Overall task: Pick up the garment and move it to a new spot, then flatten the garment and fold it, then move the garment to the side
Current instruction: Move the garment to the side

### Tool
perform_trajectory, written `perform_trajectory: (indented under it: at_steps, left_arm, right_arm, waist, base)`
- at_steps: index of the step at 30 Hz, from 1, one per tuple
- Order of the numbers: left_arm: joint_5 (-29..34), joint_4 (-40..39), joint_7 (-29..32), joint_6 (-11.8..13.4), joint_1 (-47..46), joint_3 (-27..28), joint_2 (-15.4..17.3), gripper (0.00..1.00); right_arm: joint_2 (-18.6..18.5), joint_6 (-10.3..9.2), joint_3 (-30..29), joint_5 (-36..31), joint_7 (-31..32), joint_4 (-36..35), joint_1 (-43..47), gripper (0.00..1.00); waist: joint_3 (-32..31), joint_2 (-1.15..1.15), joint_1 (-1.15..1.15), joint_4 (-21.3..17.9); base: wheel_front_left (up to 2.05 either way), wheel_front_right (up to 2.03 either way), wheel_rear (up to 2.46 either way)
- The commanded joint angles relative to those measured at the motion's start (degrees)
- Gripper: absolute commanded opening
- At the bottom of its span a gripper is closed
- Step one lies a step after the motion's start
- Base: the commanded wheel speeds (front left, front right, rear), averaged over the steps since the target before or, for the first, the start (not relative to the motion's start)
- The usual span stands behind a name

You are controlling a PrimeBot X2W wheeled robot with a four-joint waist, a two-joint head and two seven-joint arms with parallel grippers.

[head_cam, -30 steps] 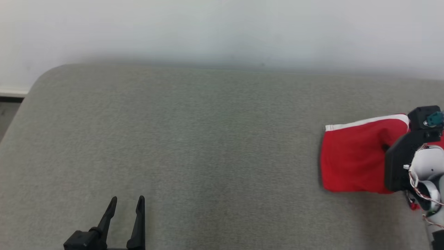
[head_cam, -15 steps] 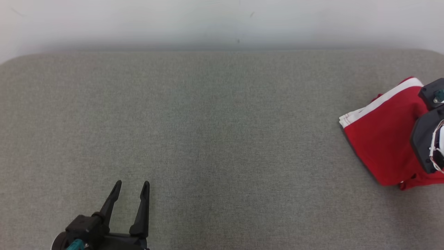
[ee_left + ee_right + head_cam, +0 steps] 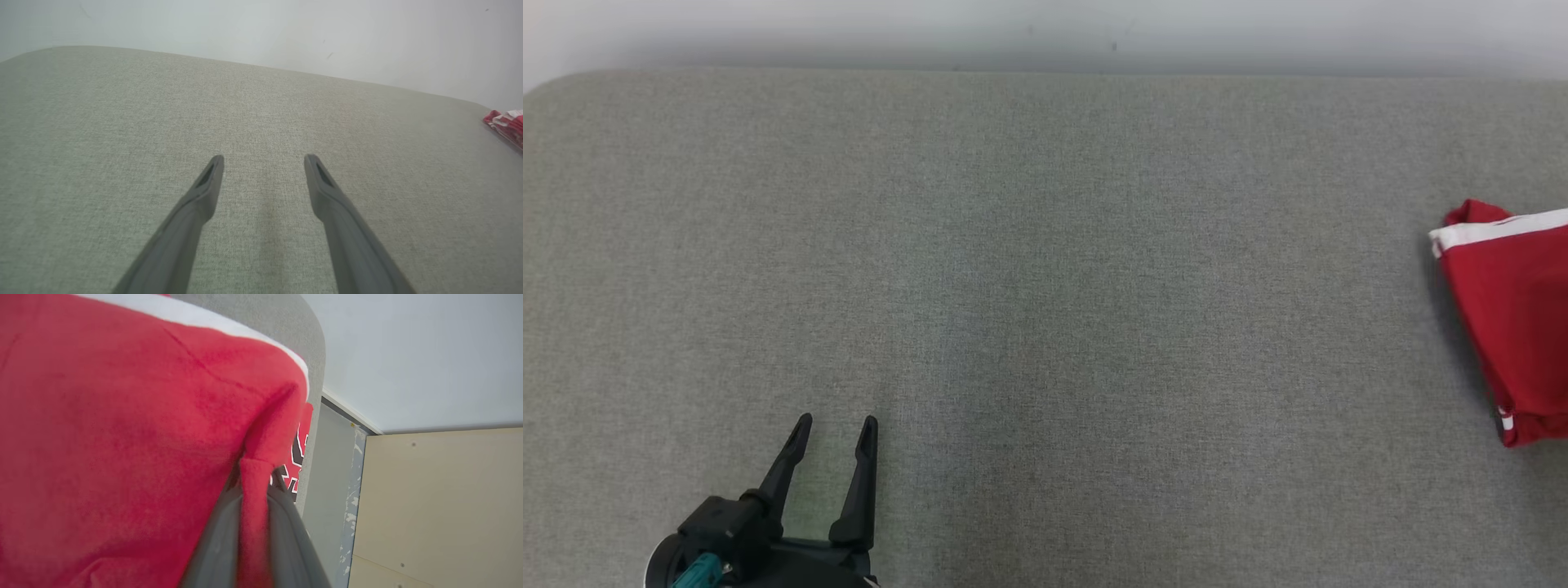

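Head view: the garment (image 3: 1515, 327), red with a white band (image 3: 1494, 231) along its far edge, is seen at 3 o'clock, lying folded on the grey desk (image 3: 1045, 286) and cut off by the frame's edge. Its near corner is seen at about 4 o'clock. A pale wall (image 3: 1045, 33) is seen beyond the desk at 12 o'clock.

The left pincer (image 3: 836, 420) is seen at 7 o'clock, well apart from the garment. Its jaws are spread wide and nothing is held between them.

Left wrist view: the left pincer (image 3: 264, 159) is seen above bare desk cloth, fingers apart. The garment (image 3: 506, 124) is glimpsed at 2 o'clock, at the desk's edge.

Right wrist view: the right pincer (image 3: 255, 477) is seen clamped on a pinched fold of the garment (image 3: 122, 437), with red cloth squeezed between the two fingers. The rest of the cloth is spread from 9 to 12 o'clock. Black-and-white lettering is partly seen just beside the fingers and cannot be read. The desk's rounded corner is seen at 12 o'clock, and a beige panel (image 3: 441, 498) at 4 o'clock.
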Motion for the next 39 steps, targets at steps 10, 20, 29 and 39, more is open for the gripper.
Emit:
perform_trajectory:
  at_steps: [10,20,29,39]
  left_arm:
    - [0.5,-0.6,0.9,-0.4,-2.1,-0.9,0.7,1.0]
    - [0.9,-1.4,-0.1,0.3,-1.3,-1.3,0.7,1.0]
    - [-0.1,-2.6,-1.9,-0.7,1.0,-0.6,-0.6,1.0]
    - [0.7,-4.9,-2.4,1.2,5.3,5.2,-4.7,1.0]
  right_arm:
    - [2.4,-0.13,-2.8,-6.3,-5.2,5.1,1.0,0.0]
    - [7.6,-0.13,-6.1,-11.2,-6.4,6.8,-0.4,1.0]
    - [16.2,-0.13,-17.0,-9.2,-7.7,0.1,7.1,1.0]
    - [31.7,-0.13,-27.2,-4.8,-23.2,-15.0,22.1,1.0]
  waist:
    - [1.5,-0.01,-0.01,0.0]
    - [-0.9,-0.01,-0.01,-0.8]
    - [-6.5,-0.01,-0.01,-2.9]
    - [-11.8,-0.01,-0.01,-3.8]
  base:
    - [0.0,0.0,0.0]
    - [0.0,0.0,0.0]
    - [0.0,0.0,0.0]
    - [0.0,0.0,0.0]
